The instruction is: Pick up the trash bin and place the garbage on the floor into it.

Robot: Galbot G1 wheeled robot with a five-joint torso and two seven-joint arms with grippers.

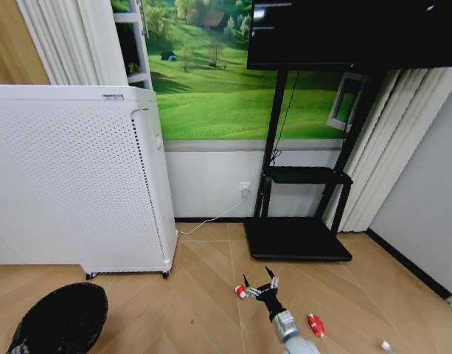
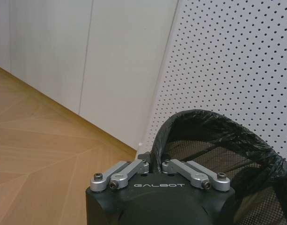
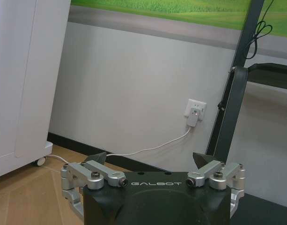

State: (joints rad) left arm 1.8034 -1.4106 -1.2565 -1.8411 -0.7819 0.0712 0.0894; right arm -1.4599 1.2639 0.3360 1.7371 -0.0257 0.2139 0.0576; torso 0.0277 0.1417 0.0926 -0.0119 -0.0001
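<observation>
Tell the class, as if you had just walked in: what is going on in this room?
The left claw is shut on the rim of the small round black plastic bin, held beside the white perforated appliance. The right claw is open, poised low over the tan parquet floor near a red-and-white crumpled scrap. A small red item lies further right, not yet collected.

Head view: high, angled down at floor (image 1: 203, 273) and wall.
Left wrist view: close behind bin (image 2: 213, 140), facing white appliance (image 2: 237, 61).
Right wrist view: low, facing wall socket (image 3: 195, 110); shared with head view.
</observation>
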